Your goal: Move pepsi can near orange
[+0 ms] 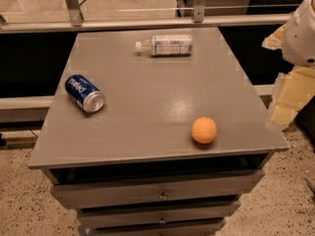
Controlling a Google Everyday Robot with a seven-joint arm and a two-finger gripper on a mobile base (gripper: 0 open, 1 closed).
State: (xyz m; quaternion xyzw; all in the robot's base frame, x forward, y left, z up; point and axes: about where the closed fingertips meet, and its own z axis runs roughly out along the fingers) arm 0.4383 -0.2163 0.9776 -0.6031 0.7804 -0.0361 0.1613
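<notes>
The pepsi can point(84, 93) lies on its side near the left edge of the grey table top point(157, 87), its silver end facing the front right. The orange point(204, 130) sits near the front right corner of the table, well apart from the can. My gripper point(288, 100) hangs at the right edge of the view, beside the table's right side and off the top, below the white arm point(302, 33). It is to the right of the orange and far from the can, and holds nothing that I can see.
A clear plastic bottle point(167, 44) with a white label lies on its side at the back middle of the table. The table has drawers point(160, 194) in front. A metal rail point(147, 22) runs behind it. Speckled floor surrounds it.
</notes>
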